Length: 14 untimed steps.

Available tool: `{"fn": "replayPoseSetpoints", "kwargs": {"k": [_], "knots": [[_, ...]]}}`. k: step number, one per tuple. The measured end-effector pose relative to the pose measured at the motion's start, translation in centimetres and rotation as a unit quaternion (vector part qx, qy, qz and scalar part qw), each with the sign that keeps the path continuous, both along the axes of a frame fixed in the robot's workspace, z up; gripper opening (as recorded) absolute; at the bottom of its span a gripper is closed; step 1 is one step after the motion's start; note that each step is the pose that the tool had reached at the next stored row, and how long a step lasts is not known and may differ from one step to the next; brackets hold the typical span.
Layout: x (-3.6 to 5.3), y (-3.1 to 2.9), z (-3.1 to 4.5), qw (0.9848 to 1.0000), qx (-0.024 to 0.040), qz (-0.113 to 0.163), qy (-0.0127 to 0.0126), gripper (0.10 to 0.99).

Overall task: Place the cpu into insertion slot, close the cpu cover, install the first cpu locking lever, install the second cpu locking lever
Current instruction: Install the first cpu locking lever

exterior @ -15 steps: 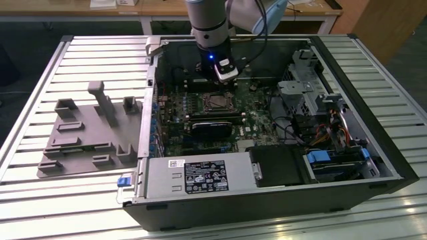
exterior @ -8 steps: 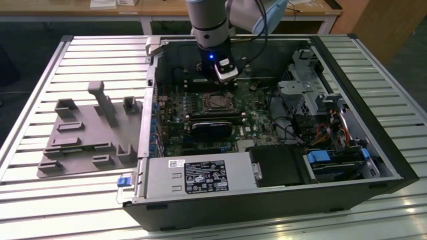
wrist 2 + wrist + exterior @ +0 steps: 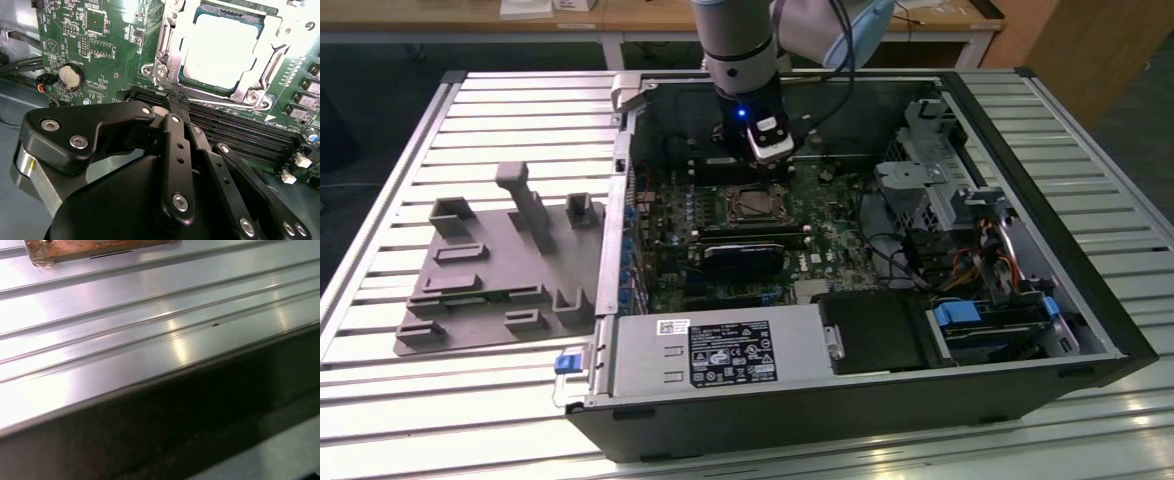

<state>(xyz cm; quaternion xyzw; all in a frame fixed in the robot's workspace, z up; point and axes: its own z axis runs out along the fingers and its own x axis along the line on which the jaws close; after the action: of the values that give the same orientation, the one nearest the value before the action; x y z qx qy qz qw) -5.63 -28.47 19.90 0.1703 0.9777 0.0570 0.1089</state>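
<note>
Your arm reaches straight down into the open computer case (image 3: 1067, 330), its gripper (image 3: 172, 100) poised just beside the insertion slot (image 3: 754, 204). Its fingers (image 3: 175, 150) are pressed together, holding nothing. The cpu (image 3: 220, 47) sits in the slot with the cpu cover (image 3: 270, 30) lying over it.

Open PC case (image 3: 1067, 300) on slatted table (image 3: 400, 400), grey fixture tray (image 3: 494, 290) beside, coin battery (image 3: 69, 76) on mobo.
</note>
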Motion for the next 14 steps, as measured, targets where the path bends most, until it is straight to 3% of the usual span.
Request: {"fn": "replayPoseSetpoints", "kwargs": {"k": [14], "knots": [[-0.17,0.27,-0.16,0.9998,0.0,-0.022,0.0,0.102]]}}
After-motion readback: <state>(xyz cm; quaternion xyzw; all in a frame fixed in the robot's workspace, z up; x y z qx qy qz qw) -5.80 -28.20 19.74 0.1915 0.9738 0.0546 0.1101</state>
